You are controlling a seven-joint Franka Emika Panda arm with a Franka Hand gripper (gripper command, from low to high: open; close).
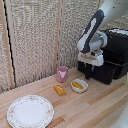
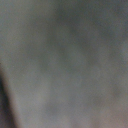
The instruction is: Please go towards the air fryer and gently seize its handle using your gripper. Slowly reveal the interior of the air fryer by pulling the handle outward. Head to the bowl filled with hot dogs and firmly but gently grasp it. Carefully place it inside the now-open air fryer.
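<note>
Nearest me, a patterned plate (image 1: 30,111) sits on the wooden surface (image 1: 95,107). Beyond it lies an orange bun-like piece (image 1: 59,90), then the bowl (image 1: 79,85) with hot dogs (image 1: 78,85). The pink cup (image 1: 62,74) stands behind. Just past the bowl, the gripper (image 1: 88,73) hangs at the air fryer (image 1: 114,60); whether it's open or closed I can't tell. The wrist view is grey blur.

Arm w/ gripper (image 1: 90,71) at right-center of frame, fingers down against front of air fryer (image 1: 111,62); jaw state unclear. Bowl (image 1: 79,85) w/ hot dogs (image 1: 78,85) just below it. Pink cup (image 1: 62,74) center, orange bun piece (image 1: 59,90) below cup, patterned plate (image 1: 30,111) lower left.
</note>
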